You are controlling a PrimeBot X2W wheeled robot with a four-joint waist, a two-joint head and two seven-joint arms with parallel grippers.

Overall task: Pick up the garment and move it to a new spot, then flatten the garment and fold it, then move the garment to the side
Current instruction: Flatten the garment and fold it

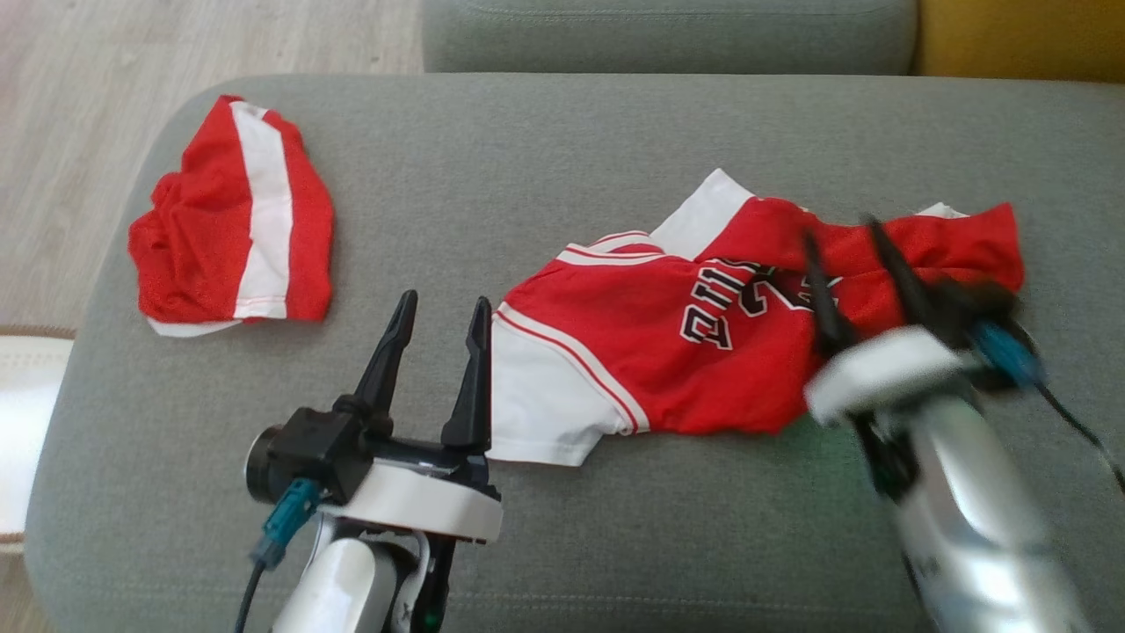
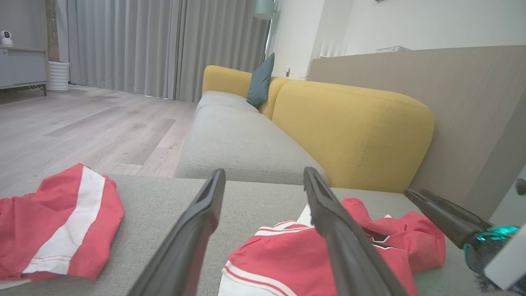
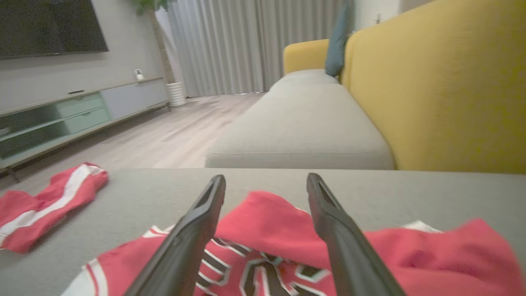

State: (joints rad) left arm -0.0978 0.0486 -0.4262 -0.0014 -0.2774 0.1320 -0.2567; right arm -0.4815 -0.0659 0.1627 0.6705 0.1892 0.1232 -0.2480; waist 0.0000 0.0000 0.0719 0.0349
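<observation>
At frame centre a crumpled red jersey (image 1: 703,343) lies on the grey sofa seat (image 1: 562,141), and we judge the pick-up is in hand: our left gripper (image 1: 445,299), beside its left edge, and our right gripper (image 1: 839,230), above its right half, both gape empty and next need to descend and pinch cloth.

grey sofa (image 1: 615,132) — yellow backrest (image 2: 353,123) | pale wood floor (image 2: 82,131) | grey curtains (image 2: 144,45)

Grey seat cushion (image 1: 527,132) across the frame; bears a rumpled red-and-white jersey (image 1: 685,352) right of centre and folded red-and-white shorts (image 1: 237,220) upper left, well apart.
</observation>
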